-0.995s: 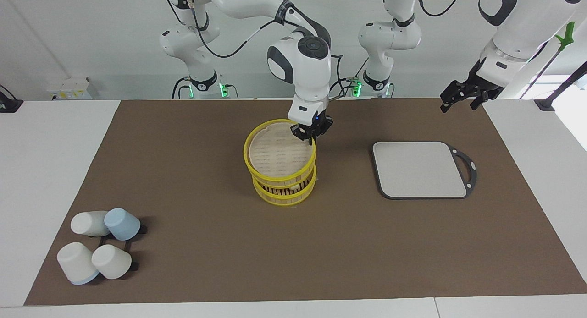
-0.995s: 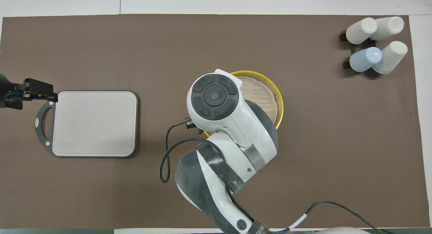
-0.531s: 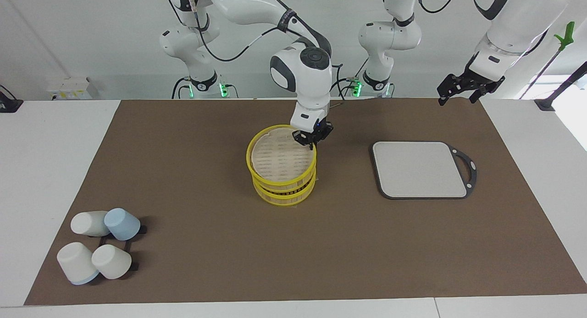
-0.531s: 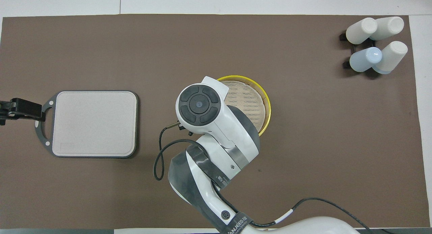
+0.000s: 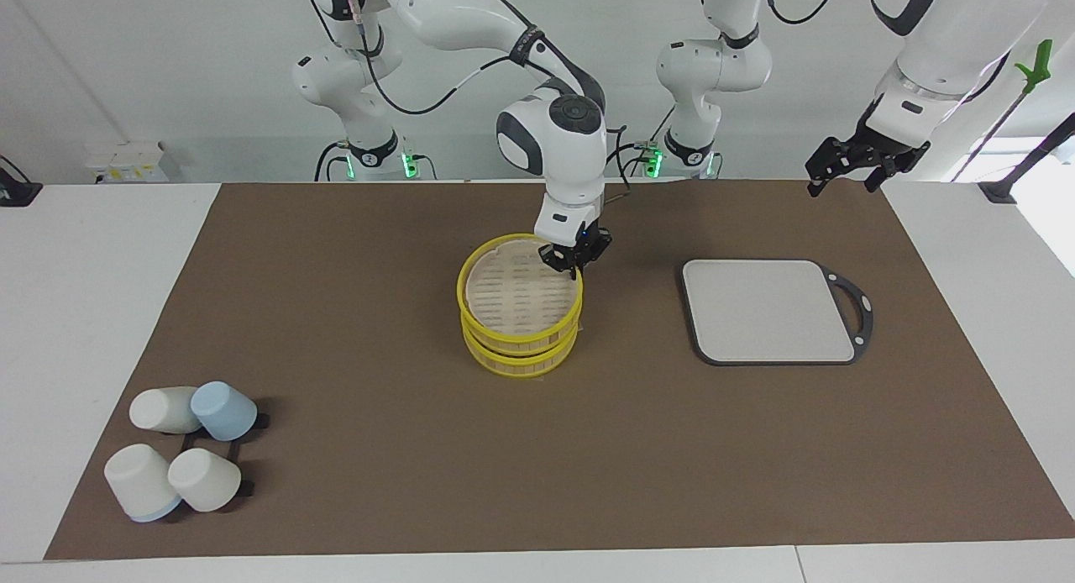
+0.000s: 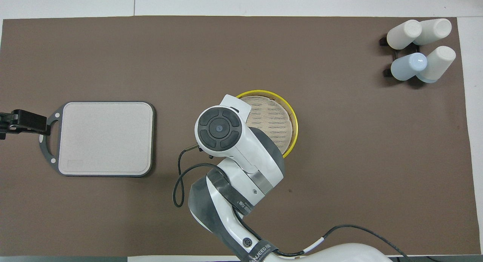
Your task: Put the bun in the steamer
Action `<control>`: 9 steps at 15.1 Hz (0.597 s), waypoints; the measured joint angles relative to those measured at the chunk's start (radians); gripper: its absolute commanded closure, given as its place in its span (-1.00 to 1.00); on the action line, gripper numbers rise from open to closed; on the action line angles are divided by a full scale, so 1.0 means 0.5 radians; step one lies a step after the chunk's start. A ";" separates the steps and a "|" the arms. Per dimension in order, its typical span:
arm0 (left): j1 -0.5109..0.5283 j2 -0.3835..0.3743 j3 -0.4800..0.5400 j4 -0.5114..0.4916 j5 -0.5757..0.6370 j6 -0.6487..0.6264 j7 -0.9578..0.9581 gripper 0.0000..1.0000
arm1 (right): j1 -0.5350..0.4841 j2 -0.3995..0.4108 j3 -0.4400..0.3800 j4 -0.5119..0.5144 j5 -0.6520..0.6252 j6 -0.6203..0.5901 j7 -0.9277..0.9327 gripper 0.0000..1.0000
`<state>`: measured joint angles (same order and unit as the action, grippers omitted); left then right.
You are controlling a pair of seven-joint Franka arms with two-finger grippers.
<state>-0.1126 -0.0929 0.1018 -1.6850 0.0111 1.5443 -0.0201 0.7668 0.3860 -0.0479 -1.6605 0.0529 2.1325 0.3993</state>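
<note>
steamer (image 5: 519, 310): mid-table, lid (image 5: 517, 291) nearly seated, bun unseen
right hand (image 5: 575, 258): clenched on lid rim, to cover steamer
left hand (image 5: 857, 165): released, waiting over table corner

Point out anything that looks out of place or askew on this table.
The yellow-rimmed bamboo steamer lid sits slightly off-centre on the yellow-rimmed bamboo basket, pinched at its rim by the shut right gripper. Four white and pale blue cups lie tipped on a black rack. No bun is visible.
</note>
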 measured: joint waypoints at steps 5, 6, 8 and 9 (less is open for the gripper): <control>0.001 0.001 0.001 -0.056 -0.012 0.126 0.000 -1.00 | 0.006 -0.034 0.000 -0.084 -0.051 0.066 0.000 1.00; 0.001 0.001 0.001 -0.082 -0.012 0.157 0.000 -1.00 | 0.006 -0.039 0.000 -0.096 -0.075 0.068 0.000 1.00; 0.001 0.001 0.001 -0.108 -0.013 0.182 0.000 -1.00 | 0.007 -0.048 0.000 -0.114 -0.125 0.073 0.000 1.00; 0.001 0.001 0.001 -0.108 -0.014 0.184 0.000 -1.00 | 0.007 -0.049 0.000 -0.122 -0.141 0.094 0.000 1.00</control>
<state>-0.1122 -0.0924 0.1022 -1.7391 0.0043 1.6361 -0.0201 0.7701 0.3612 -0.0482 -1.7215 -0.0175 2.1793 0.3993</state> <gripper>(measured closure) 0.000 0.907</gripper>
